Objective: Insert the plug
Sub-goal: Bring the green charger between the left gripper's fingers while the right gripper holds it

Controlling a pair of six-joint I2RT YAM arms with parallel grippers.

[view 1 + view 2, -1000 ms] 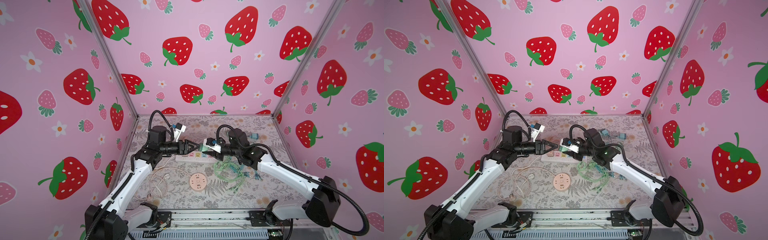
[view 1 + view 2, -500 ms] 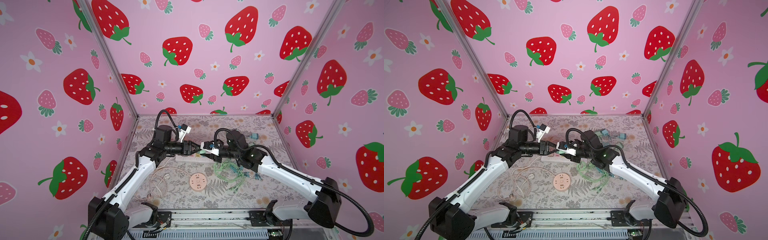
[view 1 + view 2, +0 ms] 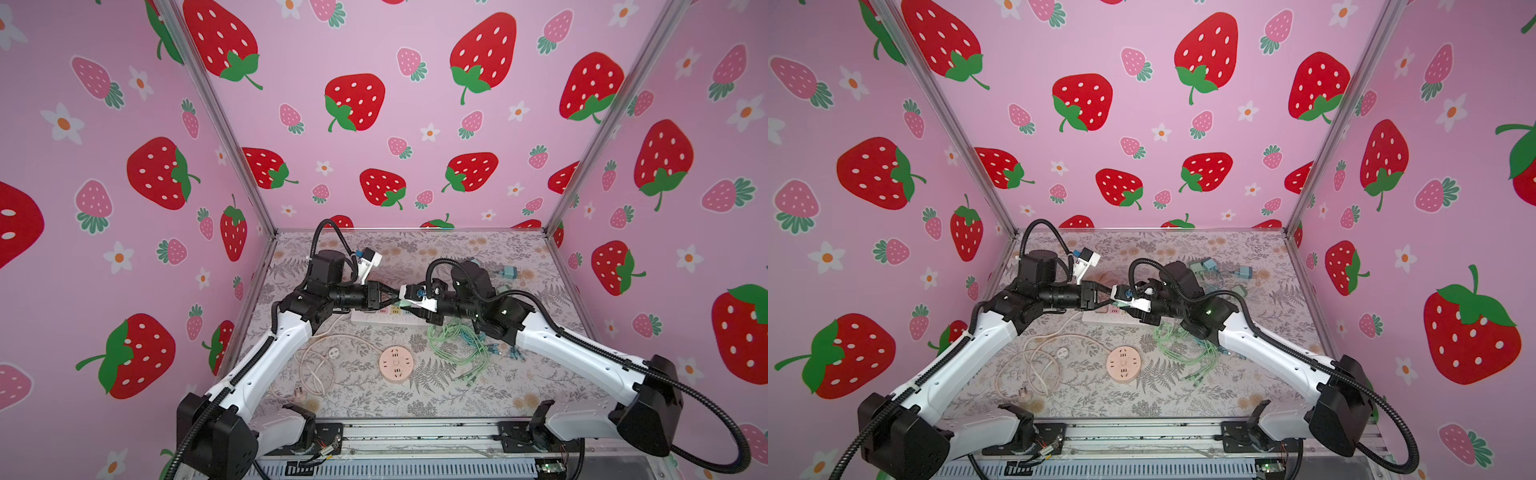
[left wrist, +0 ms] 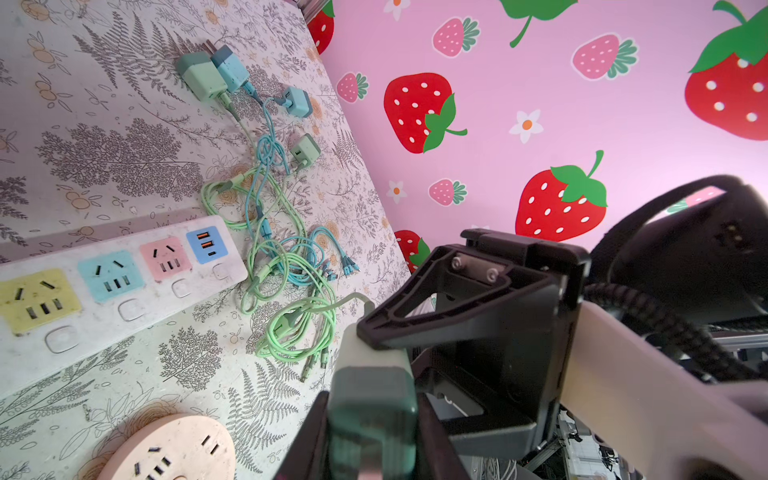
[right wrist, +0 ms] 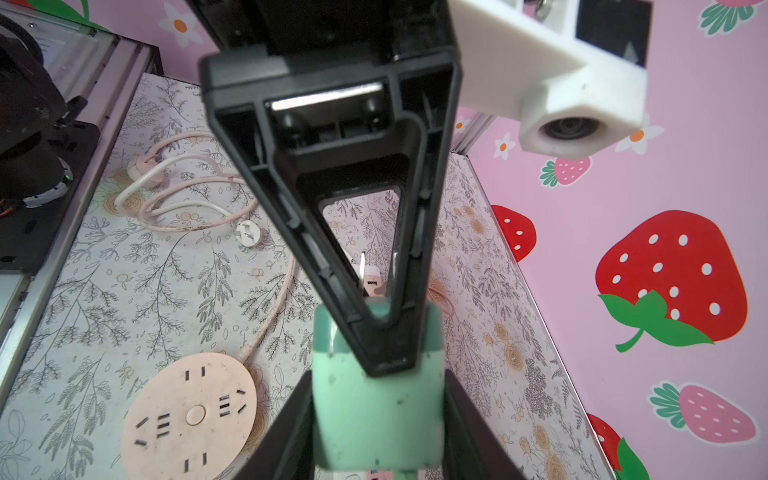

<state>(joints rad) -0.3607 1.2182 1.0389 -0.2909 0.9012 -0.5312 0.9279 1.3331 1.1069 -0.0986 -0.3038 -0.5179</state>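
Both arms meet at the centre of both top views, just above the power strip (image 3: 386, 319) in frame. The green plug (image 5: 374, 415) sits between them, off the table (image 3: 519, 374).

The right gripper (image 3: 408, 297) is clamped on the plug's pale-green body. Its fingers sit flush on both sides at bottom centre of the right wrist view.

The left gripper (image 3: 390, 296) is turned crosswise to it. One of its fingers (image 5: 374, 332) lies flat across the plug's face. At bottom centre of the left wrist view the dark-green end sits tight between the left fingers, so that one is pinching it too.

The prongs show through that finger's cut-out. The round pink socket (image 3: 397, 363) is at lower centre, with the cable tangle (image 3: 457, 345) to its right.
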